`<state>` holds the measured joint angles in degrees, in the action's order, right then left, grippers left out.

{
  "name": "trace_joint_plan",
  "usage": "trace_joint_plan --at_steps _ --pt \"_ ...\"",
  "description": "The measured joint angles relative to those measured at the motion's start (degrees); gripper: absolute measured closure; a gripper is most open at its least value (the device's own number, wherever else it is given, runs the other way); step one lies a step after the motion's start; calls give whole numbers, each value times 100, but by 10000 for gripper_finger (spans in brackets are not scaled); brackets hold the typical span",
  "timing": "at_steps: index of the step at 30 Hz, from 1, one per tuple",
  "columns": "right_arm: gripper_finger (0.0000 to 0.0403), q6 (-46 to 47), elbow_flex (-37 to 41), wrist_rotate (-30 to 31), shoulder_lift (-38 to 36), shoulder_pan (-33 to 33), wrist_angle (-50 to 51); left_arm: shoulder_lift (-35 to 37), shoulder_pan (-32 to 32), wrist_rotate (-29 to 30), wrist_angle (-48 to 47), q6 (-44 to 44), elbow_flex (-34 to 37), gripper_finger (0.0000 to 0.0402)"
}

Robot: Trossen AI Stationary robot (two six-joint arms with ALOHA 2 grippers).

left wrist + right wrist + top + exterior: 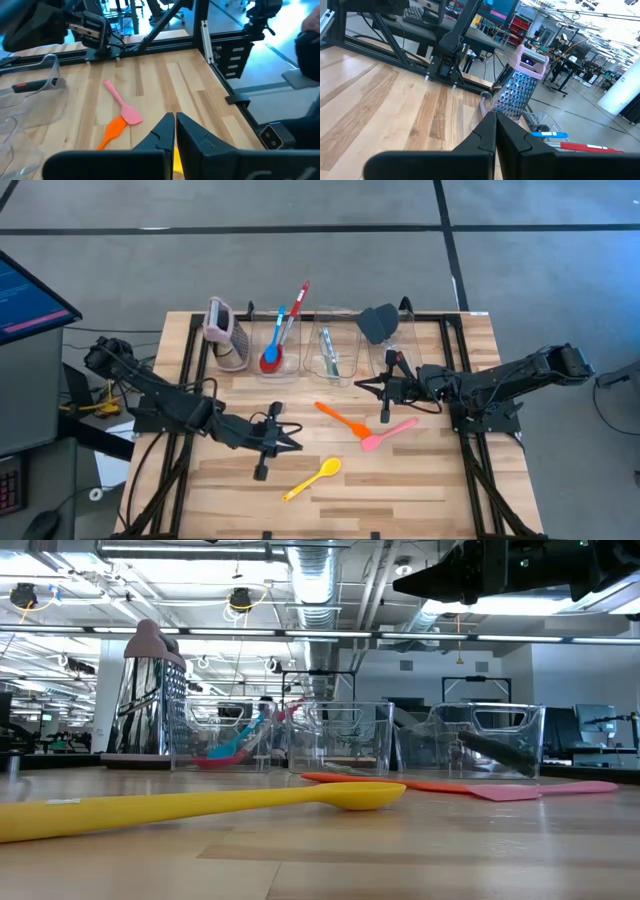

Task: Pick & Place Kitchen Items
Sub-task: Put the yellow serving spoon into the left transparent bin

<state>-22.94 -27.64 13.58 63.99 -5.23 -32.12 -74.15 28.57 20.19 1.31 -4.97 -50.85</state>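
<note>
left gripper [296, 443]: hovering over the wooden slatted table [420, 490], left of centre, its two dark fingers [161, 131] pressed together and holding nothing.
right gripper [361, 387]: reaching in from the right, sitting over the table just in front of the right-hand bin, fingers [485, 129] closed on nothing.
yellow plastic spoon [312, 478]: lying flat on the table just in front of the left gripper, bowl pointing toward the middle.
orange silicone spatula [341, 419]: lying diagonally at the table's centre, between the two grippers.
pink silicone spatula [388, 433]: lying beside the orange one, blades nearly touching, handle angling toward the right arm.
left clear plastic bin [275, 340]: standing at the far edge, holding a blue spoon [277, 330] and a red spoon with its handle leaning out.
middle clear plastic bin [331, 350]: holding a clear-teal utensil [328, 352].
right clear plastic bin [410, 330]: holding a black spatula [377, 322].
pink-topped metal box grater [226, 332]: standing upright just left of the bins.
</note>
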Motion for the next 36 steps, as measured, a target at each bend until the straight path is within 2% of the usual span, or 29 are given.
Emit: trace_joint_plan --at_steps 26,31,33,36 --pt "403 4 -2 0 0 0 38 -2 -35 -53 91 4 0 398" --pt "403 8 -2 -30 2 0 18 57 -12 -46 -19 716 4 399" --pt "403 268 -2 -245 2 1 -56 175 1 -45 -217 903 7 399" --pt "403 743 -47 -933 99 2 -231 447 1 -44 -550 903 99 399"
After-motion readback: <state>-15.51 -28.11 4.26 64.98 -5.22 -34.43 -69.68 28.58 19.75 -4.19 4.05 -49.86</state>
